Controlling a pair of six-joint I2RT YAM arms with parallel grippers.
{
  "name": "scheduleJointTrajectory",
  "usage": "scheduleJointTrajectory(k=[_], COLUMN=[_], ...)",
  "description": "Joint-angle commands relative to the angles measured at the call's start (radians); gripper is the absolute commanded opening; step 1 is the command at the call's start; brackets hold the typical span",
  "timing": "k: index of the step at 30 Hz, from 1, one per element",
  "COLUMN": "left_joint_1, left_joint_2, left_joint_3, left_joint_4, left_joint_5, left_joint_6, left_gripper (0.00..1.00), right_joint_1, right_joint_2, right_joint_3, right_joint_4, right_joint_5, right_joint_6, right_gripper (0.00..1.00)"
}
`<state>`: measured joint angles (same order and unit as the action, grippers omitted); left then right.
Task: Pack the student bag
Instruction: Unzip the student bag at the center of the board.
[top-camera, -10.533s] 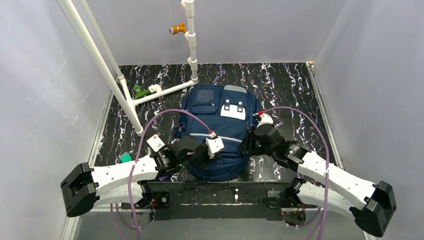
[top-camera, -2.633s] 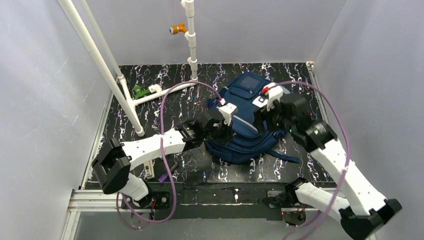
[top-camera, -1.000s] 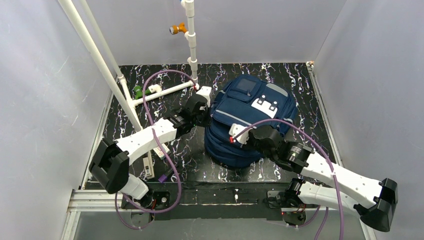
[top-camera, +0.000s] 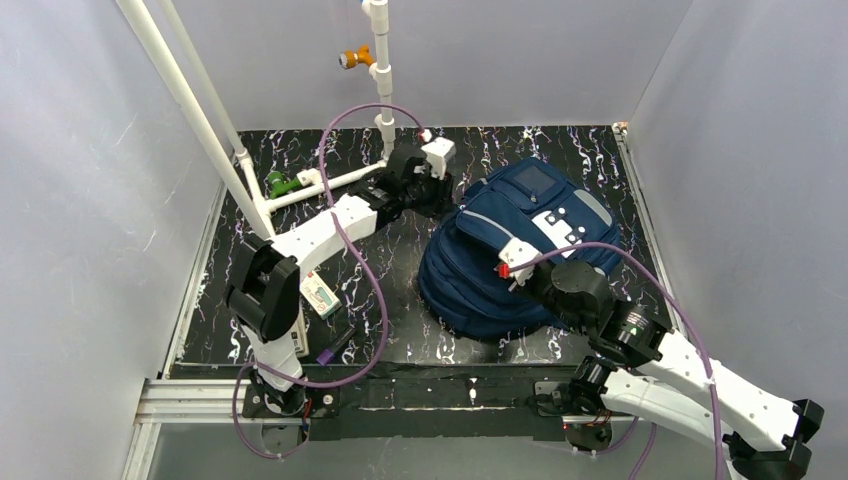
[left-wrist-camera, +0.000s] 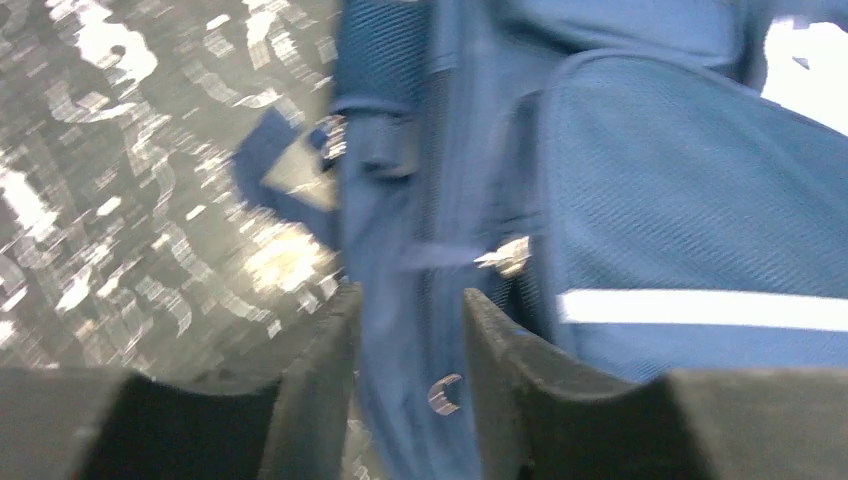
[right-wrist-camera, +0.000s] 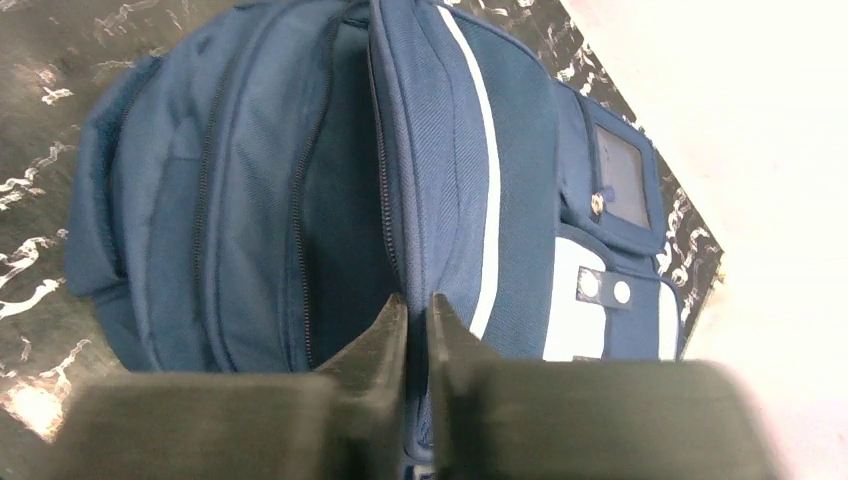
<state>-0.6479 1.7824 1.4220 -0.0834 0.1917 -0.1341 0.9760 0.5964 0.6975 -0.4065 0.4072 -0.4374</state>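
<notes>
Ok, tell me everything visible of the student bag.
The student bag is a navy fabric backpack lying on the black marbled table, right of centre. It has a pale stripe, a white patch with two studs, a windowed pocket and metal zip pulls. One zip compartment gapes open, dark inside. The right gripper pinches the fabric at that opening; a fold of its side runs between the left gripper's parted fingers.

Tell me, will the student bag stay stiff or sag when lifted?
Probably it sags: the student bag is soft fabric, folded around its gaping zip. Pushed, it likely crumples and drags, since it lies broad and flat on the table.
</notes>
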Motion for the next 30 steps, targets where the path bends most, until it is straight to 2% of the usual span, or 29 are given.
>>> scheduleJointTrajectory(k=[1,3,4,5,6,8,11,14,17,19,20,24,30], left_joint_1=[0.076,0.077,0.076,0.077,0.078,0.080,0.081,0.082,0.082,0.082,0.082,0.082,0.082], left_joint_2=[-0.217,-0.332,-0.389,-0.452,-0.507,-0.622,-0.777,-0.909,-0.995,-1.067,-1.150,-1.283,-1.278], left_joint_3=[0.054,0.029,0.013,-0.001,-0.008,-0.015,-0.036,-0.037,0.011,0.015,0.006,-0.034,-0.048], left_joint_4=[-0.239,-0.334,-0.375,-0.412,-0.455,-0.532,-0.595,-0.647,-0.738,-0.755,-0.750,-0.720,-0.744], left_joint_5=[-0.208,-0.198,-0.196,-0.193,-0.193,-0.203,-0.211,-0.252,-0.418,-0.530,-0.599,-0.690,-0.628], left_joint_6=[-0.058,-0.082,-0.088,-0.089,-0.092,-0.097,-0.135,-0.154,-0.188,-0.206,-0.224,-0.235,-0.193], left_gripper=[0.51,0.79,0.94,0.98,0.98,0.98,0.98,0.98,0.98,0.98,0.98,0.98,0.98], right_joint_1=[0.020,0.020,0.020,0.020,0.020,0.020,0.021,0.062,0.232,0.264,0.296,0.377,0.400], right_joint_2=[0.133,0.201,0.231,0.264,0.292,0.326,0.400,0.634,0.842,0.964,1.095,1.276,1.484], right_joint_3=[0.145,0.182,0.199,0.217,0.233,0.264,0.351,0.531,0.614,0.646,0.690,0.770,0.904], right_joint_4=[0.067,0.032,0.017,0.008,0.001,-0.006,0.017,-0.070,-0.024,0.042,0.105,0.217,0.237], right_joint_5=[0.135,0.094,0.069,0.060,0.049,-0.014,-0.041,-0.117,-0.041,-0.088,-0.088,0.003,0.069], right_joint_6=[0.118,0.128,0.139,0.171,0.202,0.253,0.462,0.614,0.691,0.789,0.876,0.915,0.897], right_gripper=[0.49,0.71,0.85,0.96,0.98,0.98,0.98,0.98,0.98,0.98,0.98,0.98,0.98])
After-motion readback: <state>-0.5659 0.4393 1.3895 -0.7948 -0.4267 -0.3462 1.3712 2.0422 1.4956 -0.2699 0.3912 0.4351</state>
